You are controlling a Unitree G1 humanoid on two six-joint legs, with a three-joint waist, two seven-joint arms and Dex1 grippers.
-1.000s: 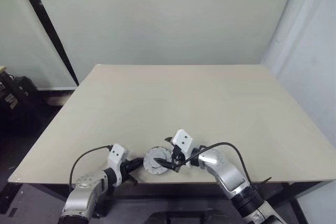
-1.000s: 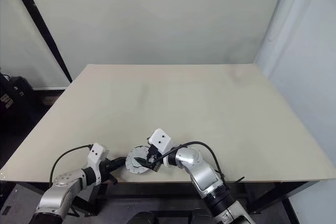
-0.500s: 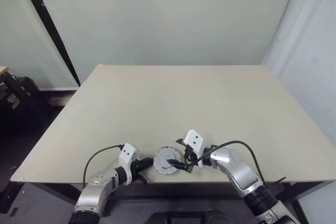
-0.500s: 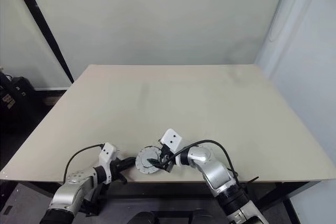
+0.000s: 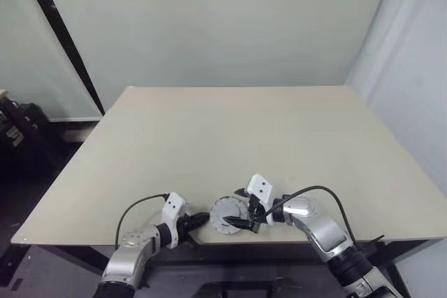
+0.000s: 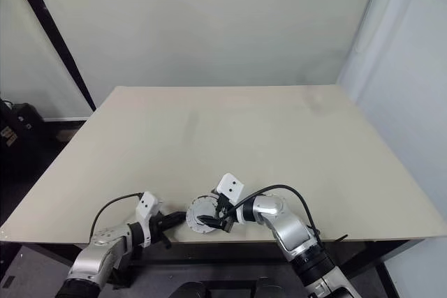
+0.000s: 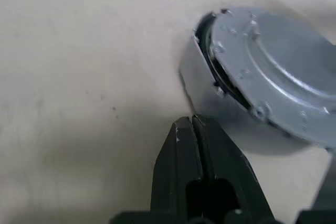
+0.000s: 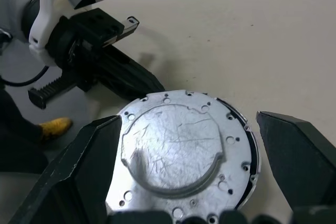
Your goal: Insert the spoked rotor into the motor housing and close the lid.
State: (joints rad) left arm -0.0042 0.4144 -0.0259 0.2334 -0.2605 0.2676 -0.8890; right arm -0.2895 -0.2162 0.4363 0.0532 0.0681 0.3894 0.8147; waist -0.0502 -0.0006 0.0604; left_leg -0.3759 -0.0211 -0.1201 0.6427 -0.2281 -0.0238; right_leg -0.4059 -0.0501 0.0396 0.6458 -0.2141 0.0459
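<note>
A round grey metal disc, the lid (image 8: pixel 178 145), lies flat near the table's front edge, also seen in the head views (image 5: pixel 229 213). It rests on a lower round body, the motor housing (image 7: pixel 197 72), with a dark gap between them on one side. No copper windings show, and the spoked rotor is hidden. My right gripper (image 8: pixel 187 121) is open, one finger on each side of the lid. My left gripper (image 7: pixel 190 121) is shut and empty, its tip up against the housing's left side (image 5: pixel 202 219).
The beige table (image 5: pixel 279 144) stretches far back and to both sides. Its front edge runs just below the disc and both grippers. A black cable (image 5: pixel 318 192) loops over the right arm. Dark floor lies past the table's left edge.
The disc and both grippers have shifted to the right along the table's front edge. The left gripper is still shut and the right still open.
</note>
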